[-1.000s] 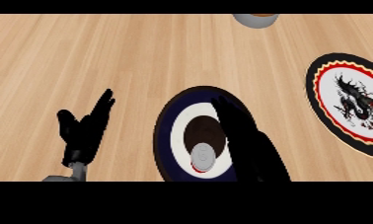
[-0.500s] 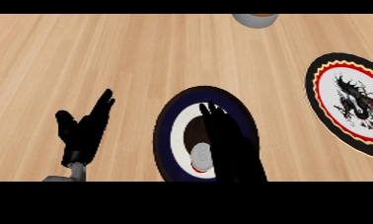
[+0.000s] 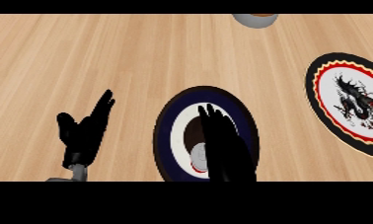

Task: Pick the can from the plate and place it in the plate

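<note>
Can [image 3: 197, 157], apparently upright, on dark plate [image 3: 162, 136]: touching or just beside right hand [image 3: 222, 144] at its 9 o'clock, fingers straight, nothing gripped; dragon plate [image 3: 324, 97] at 2 o'clock.

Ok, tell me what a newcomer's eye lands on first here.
The black right hand, fingers straight, stretches over the dark-rimmed plate at bottom centre, the silver can showing just left of it. Next, the dragon plate at the right edge, and the open left hand resting lower left.
</note>
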